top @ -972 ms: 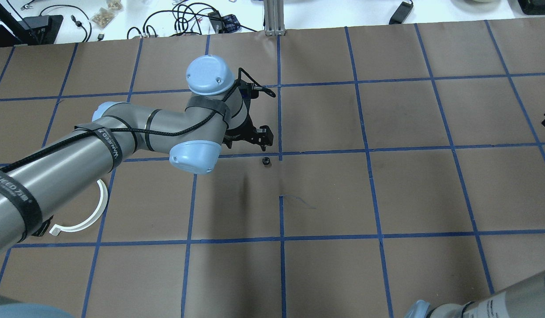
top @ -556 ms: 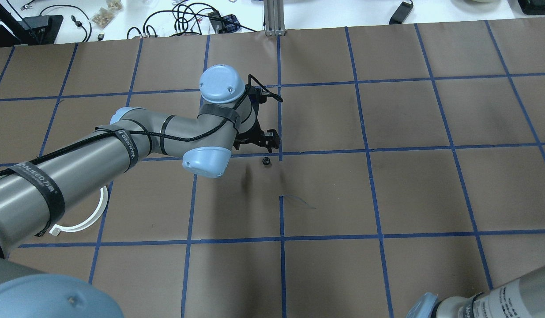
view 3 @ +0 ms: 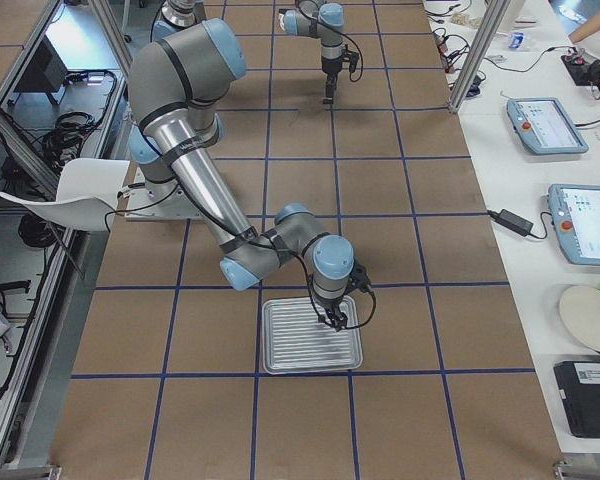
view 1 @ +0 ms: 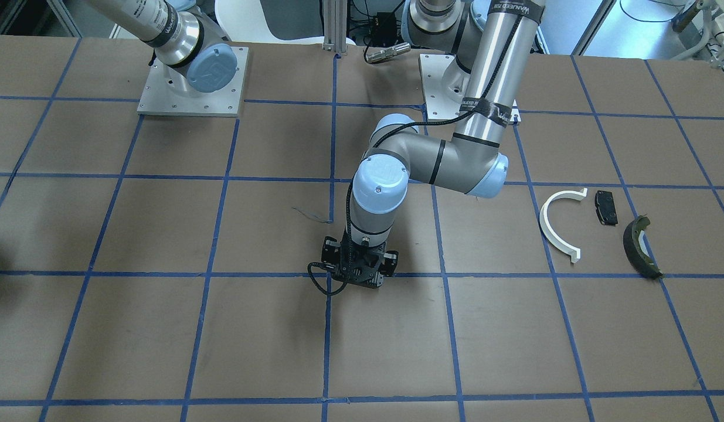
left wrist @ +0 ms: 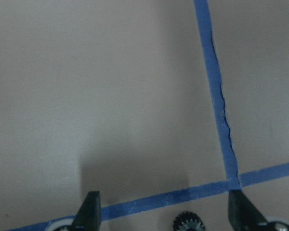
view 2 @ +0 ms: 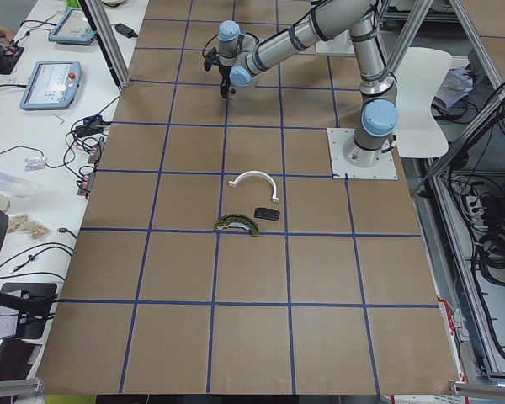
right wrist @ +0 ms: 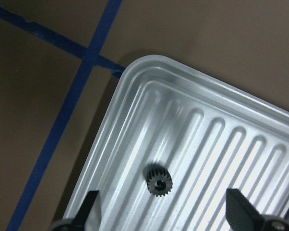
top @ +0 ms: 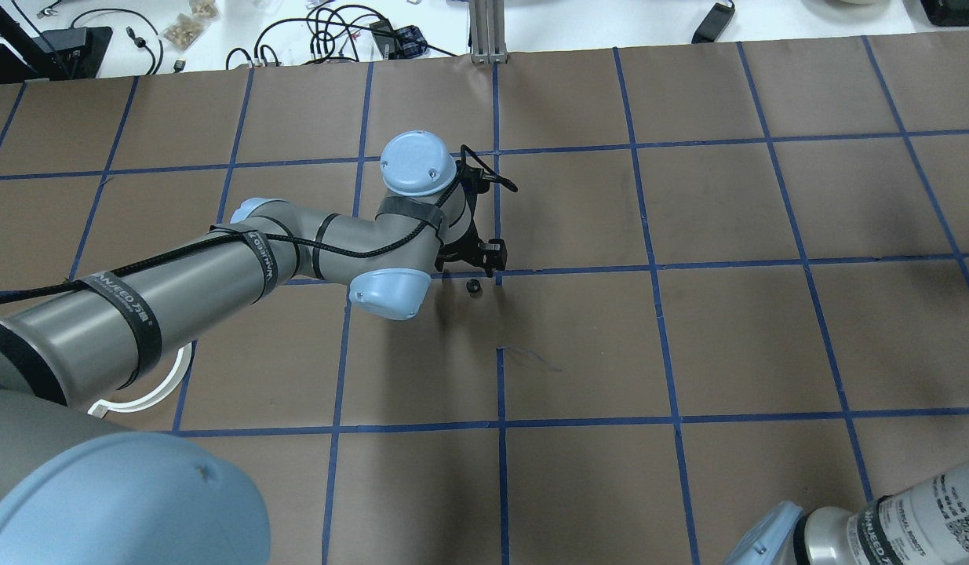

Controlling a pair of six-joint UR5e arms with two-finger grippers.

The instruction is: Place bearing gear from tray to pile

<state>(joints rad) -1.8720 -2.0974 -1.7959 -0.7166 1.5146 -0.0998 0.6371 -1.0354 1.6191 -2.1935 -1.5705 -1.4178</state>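
Note:
A small black bearing gear (right wrist: 158, 183) lies on the ribbed metal tray (right wrist: 135, 120), just ahead of my open right gripper (right wrist: 164, 207). A second small black gear (top: 474, 287) sits on the table by a blue tape crossing. My left gripper (top: 484, 263) hangs open just beyond it, and the gear (left wrist: 188, 223) shows between the fingertips (left wrist: 89, 211) at the bottom edge of the left wrist view. The pile lies on the robot's left: a white half-ring (view 1: 558, 225), a black pad (view 1: 605, 207) and an olive shoe (view 1: 640, 246).
The tray (view 3: 280, 360) sits on the table's right end under the right arm. Brown paper with a blue tape grid covers the table. Cables and small bags (top: 190, 23) lie on the white bench beyond the far edge. The arm bases (view 1: 191, 82) stand at the robot side.
My left arm has swung right and towards the gear on the table, with the gripper closing the gap to it. That gear has not moved. The right arm's elbow has shifted a little.

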